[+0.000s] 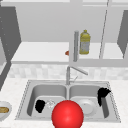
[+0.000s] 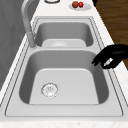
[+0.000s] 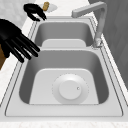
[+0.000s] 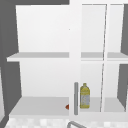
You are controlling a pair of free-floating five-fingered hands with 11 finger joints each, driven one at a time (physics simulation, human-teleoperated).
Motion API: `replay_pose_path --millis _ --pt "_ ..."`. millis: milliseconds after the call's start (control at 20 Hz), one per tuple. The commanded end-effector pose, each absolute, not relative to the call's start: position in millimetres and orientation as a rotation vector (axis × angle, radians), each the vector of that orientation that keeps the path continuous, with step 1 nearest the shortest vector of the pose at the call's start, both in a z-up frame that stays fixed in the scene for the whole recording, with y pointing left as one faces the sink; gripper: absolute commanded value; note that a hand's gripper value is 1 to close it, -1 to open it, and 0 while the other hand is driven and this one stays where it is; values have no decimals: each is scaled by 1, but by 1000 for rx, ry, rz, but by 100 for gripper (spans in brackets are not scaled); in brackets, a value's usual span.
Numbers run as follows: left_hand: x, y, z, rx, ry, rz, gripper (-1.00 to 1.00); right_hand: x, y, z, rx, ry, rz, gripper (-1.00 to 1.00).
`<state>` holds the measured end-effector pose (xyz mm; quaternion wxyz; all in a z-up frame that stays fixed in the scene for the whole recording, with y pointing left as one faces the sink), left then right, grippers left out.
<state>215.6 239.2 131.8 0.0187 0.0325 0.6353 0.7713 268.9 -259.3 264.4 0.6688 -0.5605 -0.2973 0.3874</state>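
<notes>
1. Front view: left hand [image 1: 40, 105] above front rim of left basin [image 1: 33, 96], well away from drain [image 1: 50, 103]; fingers curled, clasping nothing.
2. Right hand [image 1: 102, 96] over outer edge of right basin [image 1: 75, 92]; fingers straight, spread, pointing down, holding nothing.
3. Plate [image 1: 86, 106] flat on right basin's floor, below right hand and apart from it; red ball [image 1: 67, 114] in front.
4. Likely an approach stage, no grasp made. Reaching plate would call for lowering right hand and getting fingers under its rim.
</notes>
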Motion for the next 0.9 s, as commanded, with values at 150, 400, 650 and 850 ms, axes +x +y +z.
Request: replay_pose_path --millis 150,400,650,850 --pt "216 239 132 101 1973 2395 0 248 -280 257 -1214 -734 951 -100" --pt "216 239 132 101 1973 2395 0 233 -297 255 -1178 -769 972 -100" --pt "216 239 132 101 1973 2395 0 234 -306 253 -1193 -752 927 -100" --pt "216 239 132 101 1973 2395 0 231 -305 254 -1209 -745 941 -100"
